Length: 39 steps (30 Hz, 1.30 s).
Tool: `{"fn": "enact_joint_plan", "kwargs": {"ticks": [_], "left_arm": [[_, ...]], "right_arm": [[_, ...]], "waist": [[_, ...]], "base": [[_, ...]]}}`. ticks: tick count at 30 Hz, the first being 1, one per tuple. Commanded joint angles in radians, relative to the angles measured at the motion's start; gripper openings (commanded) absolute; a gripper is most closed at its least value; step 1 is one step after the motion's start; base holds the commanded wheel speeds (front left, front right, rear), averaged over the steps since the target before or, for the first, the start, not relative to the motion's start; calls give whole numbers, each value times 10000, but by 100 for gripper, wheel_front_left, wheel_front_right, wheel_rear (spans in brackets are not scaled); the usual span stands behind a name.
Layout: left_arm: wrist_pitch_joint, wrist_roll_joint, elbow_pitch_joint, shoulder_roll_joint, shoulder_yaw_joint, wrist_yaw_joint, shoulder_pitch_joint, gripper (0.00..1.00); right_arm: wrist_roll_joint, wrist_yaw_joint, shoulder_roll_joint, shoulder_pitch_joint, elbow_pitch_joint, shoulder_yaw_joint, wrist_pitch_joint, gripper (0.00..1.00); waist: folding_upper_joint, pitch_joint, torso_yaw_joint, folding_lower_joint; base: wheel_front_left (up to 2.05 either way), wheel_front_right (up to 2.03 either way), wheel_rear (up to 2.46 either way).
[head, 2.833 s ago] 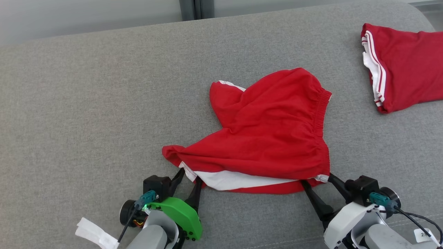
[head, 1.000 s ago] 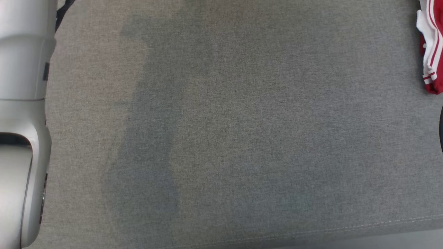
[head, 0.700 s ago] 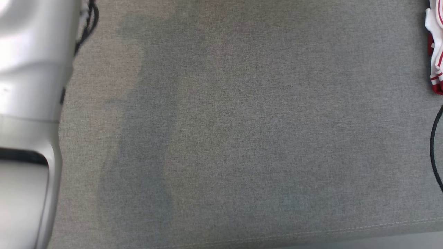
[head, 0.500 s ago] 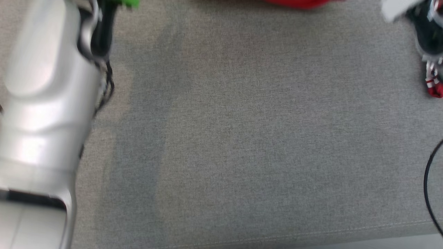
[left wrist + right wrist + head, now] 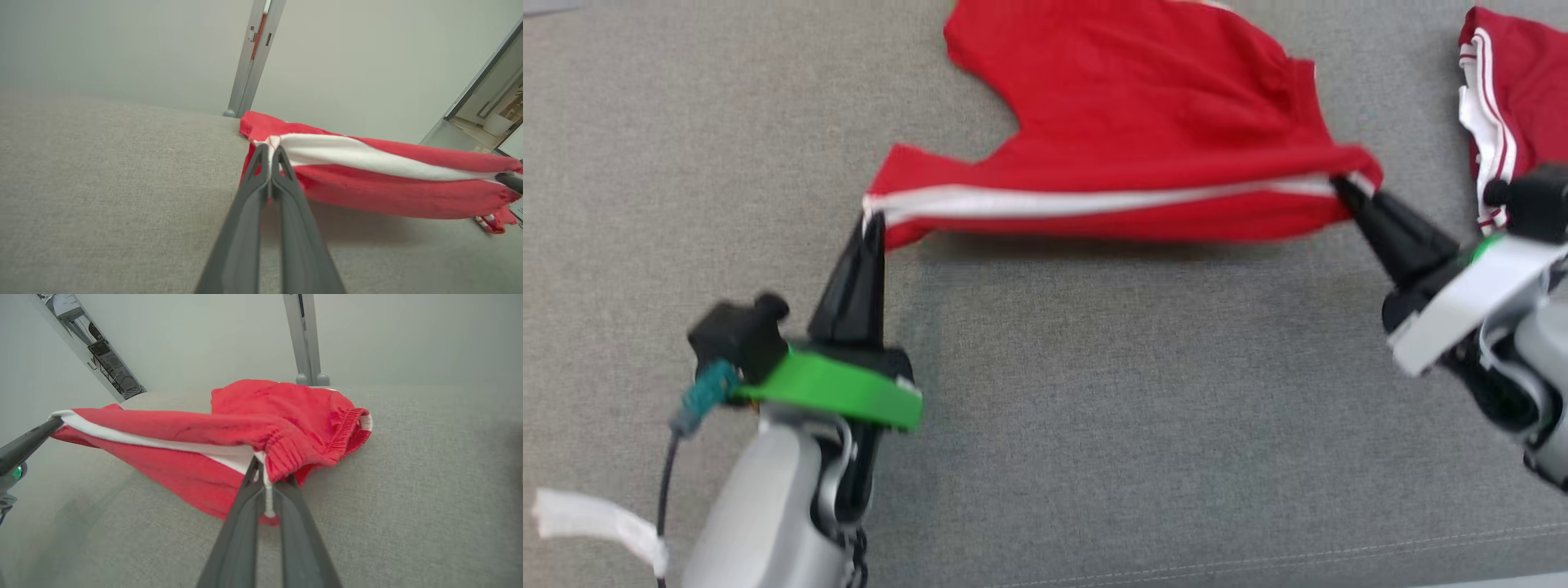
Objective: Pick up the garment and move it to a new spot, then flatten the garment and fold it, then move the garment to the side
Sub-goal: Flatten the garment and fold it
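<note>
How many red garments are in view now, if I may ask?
2. One garment hangs stretched between the left claw and right claw; the second garment lies at the head view's right edge, partly cropped.

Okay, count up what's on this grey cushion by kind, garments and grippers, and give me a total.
Red garments: 2, the shorts stretched between the grippers and a second garment at the right edge
Grippers: 2, the left gripper and the right gripper, each shut on the shorts
Total: 4
</note>
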Motion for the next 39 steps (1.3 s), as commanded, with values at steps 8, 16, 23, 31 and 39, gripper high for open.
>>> {"fn": "enact_joint_plan", "kwargs": {"ticks": [8,16,23,31,39], "left_arm": [[-26,338,-679,-30,-4,90,2566,0],[-27,411,-1102,265,-52,175,3956,0],[111,526,-1281,494,-172,78,3732,0],[891,1161,-1031,1028,-618,-340,1099,0],[2181,1181,206,1378,-1222,-647,-2756,0]], "right_arm": [[-759,-17,134,3026,-972,-818,-42,0],[-1030,-19,294,5457,-1609,-1794,-43,0],[-1357,-19,717,6473,-2009,-2668,-43,0],[-1706,-17,1189,5719,-2095,-3352,13,0],[-1780,-17,1962,4038,-1484,-3914,159,0]], "waist": [[-1,-955,-43,0],[-1,-1303,-53,0],[-1,-1361,-157,0],[-1,-1010,-479,0],[-1,120,-1290,0]], "base": [[0,0,0],[0,0,0],[0,0,0],[0,0,0],[0,0,0]]}}
